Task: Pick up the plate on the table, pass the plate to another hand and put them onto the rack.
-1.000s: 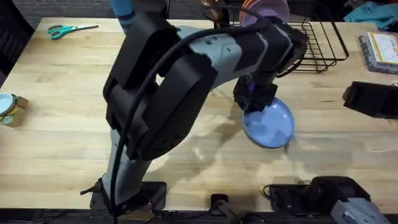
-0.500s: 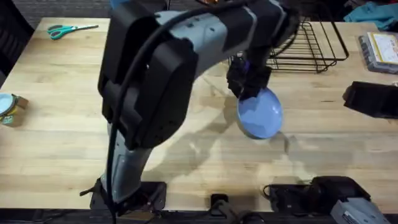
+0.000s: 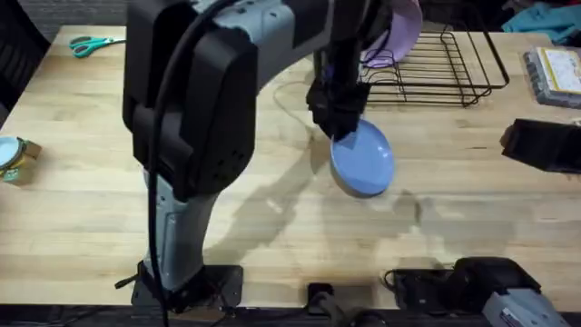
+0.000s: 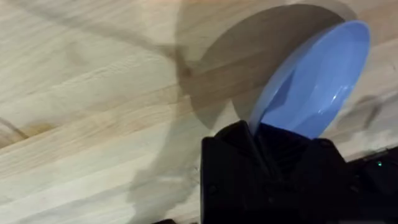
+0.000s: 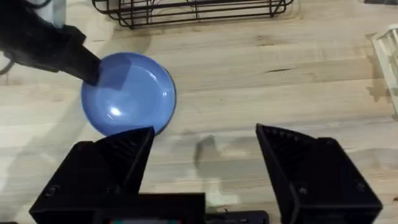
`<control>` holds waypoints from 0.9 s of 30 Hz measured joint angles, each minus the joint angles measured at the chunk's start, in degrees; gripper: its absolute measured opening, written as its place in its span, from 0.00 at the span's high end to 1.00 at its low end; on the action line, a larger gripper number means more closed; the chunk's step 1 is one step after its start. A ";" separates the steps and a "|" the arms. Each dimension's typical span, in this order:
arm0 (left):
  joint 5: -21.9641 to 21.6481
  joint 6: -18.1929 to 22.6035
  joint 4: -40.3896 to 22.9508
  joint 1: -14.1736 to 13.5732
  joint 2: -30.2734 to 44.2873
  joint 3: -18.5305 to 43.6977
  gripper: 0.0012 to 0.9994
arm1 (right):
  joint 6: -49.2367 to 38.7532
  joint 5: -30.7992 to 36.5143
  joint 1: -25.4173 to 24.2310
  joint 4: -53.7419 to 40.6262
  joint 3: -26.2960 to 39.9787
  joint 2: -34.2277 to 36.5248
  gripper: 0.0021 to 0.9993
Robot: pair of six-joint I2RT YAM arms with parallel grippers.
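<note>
The left gripper (image 3: 338,116) is clamped on the rim of the plate (image 3: 363,160), holding the 1 light blue plate tilted and lifted off the table (image 3: 82,182), with its shadow lying on the wood beneath it. The plate hangs over the middle of the tabletop, just in front of the rack (image 3: 445,64), whose near edge stands close behind the gripper. Bare wood lies open to the left of the arm and in front of the plate toward the near edge; to the right, open table runs up to a dark object (image 3: 542,143) near the right edge. On the table I count 1 rack, 1 lilac plate (image 3: 397,32) standing in the rack's left end, 1 pair of green-handled scissors (image 3: 91,43) at the far left corner, 1 small tin (image 3: 13,156) at the left edge and 1 clear packet (image 3: 556,74) at the far right. The left wrist view shows the plate (image 4: 317,81) edge-on, its rim pinched between the black fingers (image 4: 242,140), and its round shadow on the planks; the overhead view shows that grip at the end of the arm. The right wrist view shows the plate's (image 5: 134,93) hollow face from the front, the left gripper (image 5: 84,62) on its rim, and the rack's (image 5: 193,9) base wires behind, with the right gripper (image 5: 205,149) spread wide and holding nothing, well short of the plate.
</note>
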 joint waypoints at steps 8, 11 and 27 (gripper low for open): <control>0.14 1.75 -0.02 3.45 -1.59 0.00 0.96 | 0.00 0.02 0.00 0.00 0.00 0.00 0.01; 0.12 2.11 -0.04 4.48 -4.23 0.00 0.96 | 0.00 0.02 0.00 0.00 0.00 0.00 0.01; 0.14 4.05 -1.41 5.92 -13.19 0.00 0.96 | 0.02 3.59 0.00 0.02 0.00 0.00 0.01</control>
